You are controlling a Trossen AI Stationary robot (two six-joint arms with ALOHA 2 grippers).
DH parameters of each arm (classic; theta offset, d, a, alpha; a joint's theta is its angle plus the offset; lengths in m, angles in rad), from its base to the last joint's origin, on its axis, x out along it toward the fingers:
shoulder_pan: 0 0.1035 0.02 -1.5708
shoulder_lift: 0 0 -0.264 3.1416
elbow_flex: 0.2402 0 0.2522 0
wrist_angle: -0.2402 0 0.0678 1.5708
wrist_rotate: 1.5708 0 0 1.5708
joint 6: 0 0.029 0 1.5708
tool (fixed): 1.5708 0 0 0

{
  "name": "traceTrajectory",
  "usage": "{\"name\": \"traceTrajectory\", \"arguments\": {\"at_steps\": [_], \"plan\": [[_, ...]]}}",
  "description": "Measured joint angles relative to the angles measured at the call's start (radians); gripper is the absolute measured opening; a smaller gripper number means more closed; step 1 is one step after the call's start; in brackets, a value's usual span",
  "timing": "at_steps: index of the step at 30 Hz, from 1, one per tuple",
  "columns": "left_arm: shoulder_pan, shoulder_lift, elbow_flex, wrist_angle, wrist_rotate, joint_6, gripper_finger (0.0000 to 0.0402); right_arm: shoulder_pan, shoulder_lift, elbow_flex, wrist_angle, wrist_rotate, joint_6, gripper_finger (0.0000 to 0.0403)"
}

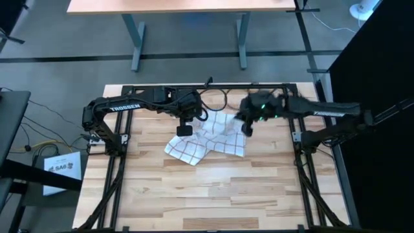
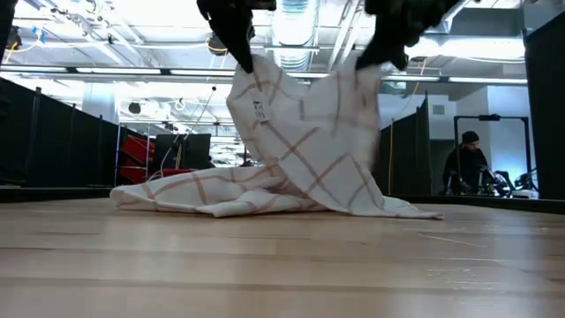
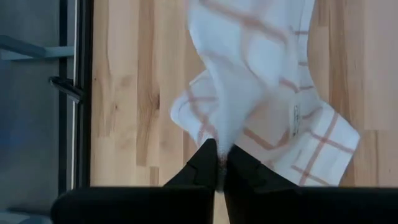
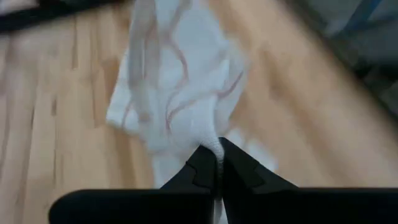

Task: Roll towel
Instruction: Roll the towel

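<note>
The towel (image 1: 210,141), white with thin reddish-brown grid lines, is held up at two points and drapes down onto the wooden table (image 1: 194,194). Its lower part lies bunched on the table (image 2: 247,199). A small white tag (image 3: 297,118) shows on it. My left gripper (image 1: 184,129) is shut on the towel's left upper part; it also shows in the low view (image 2: 240,55). My right gripper (image 1: 247,126) is shut on the right upper part; it also shows in the low view (image 2: 375,55). My left gripper pinches a bunched bit of the towel's upper edge (image 3: 221,149) between its two fingers, pointing down from above. The cloth hangs below the fingers, its lower part on the table. My right gripper pinches a gathered bit of the towel (image 4: 214,144) between its two fingers, from above. The cloth hangs below it in slack folds down to the table.
A black frame (image 1: 213,87) runs round the table's edges. Bare wood lies toward the table's near edge (image 1: 207,200). A person (image 2: 463,168) sits in the room far behind the table. A desk (image 1: 187,6) stands beyond the far edge.
</note>
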Motion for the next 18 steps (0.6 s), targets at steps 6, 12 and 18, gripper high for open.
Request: {"name": "traceTrajectory", "arguments": {"at_steps": [6, 12, 18], "plan": [[0.0, 0.0, 0.0, 0.006, 0.0, -0.008, 0.0, -0.113, -0.004, 0.102, -0.115, 0.025, -0.168, 0.0], [-0.004, 0.0, 0.0, 0.065, 0.008, -0.063, 0.0, -0.186, 0.0, 0.106, -0.115, 0.025, -0.269, 0.0], [-0.014, 0.001, 0.0, 0.076, 0.048, -0.096, 0.0, -0.279, 0.001, 0.15, -0.082, 0.044, -0.383, 0.0]]}}
